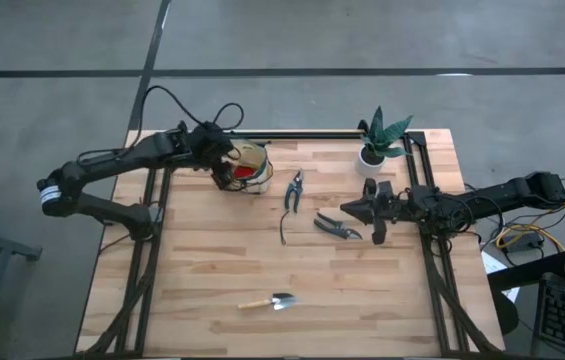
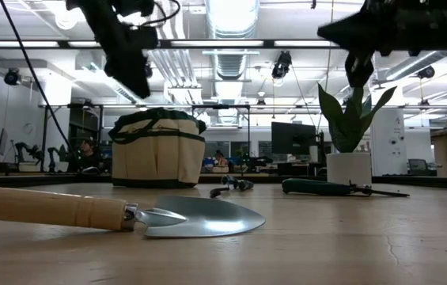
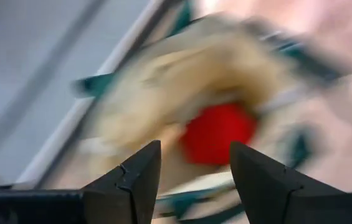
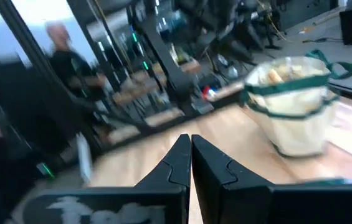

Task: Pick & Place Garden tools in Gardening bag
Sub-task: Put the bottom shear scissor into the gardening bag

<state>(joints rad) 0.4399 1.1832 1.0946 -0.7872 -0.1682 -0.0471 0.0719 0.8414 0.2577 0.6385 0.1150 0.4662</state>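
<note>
Left gripper (image 1: 226,172) hangs over the gardening bag (image 1: 251,165) at the table's back left, fingers (image 3: 139,180) spread, nothing between them; a red chunky piece (image 3: 218,132) sits down inside the bag. Bag stands upright on the table (image 1: 212,270), tan with dark trim. Just right of the bag, one pair of pruning shears (image 1: 293,189) lies flat, and a thin dark stick (image 1: 282,231) lies just in front of it. Near the front edge, well apart from the rest, a wooden-handled trowel (image 1: 268,301). Further right, second shears (image 1: 337,227) lie beside the right gripper (image 1: 378,238). Right gripper clenched, holding nothing, fingers (image 4: 191,163) pressed together. Potted plant (image 1: 377,140) at the back right, behind that arm
</note>
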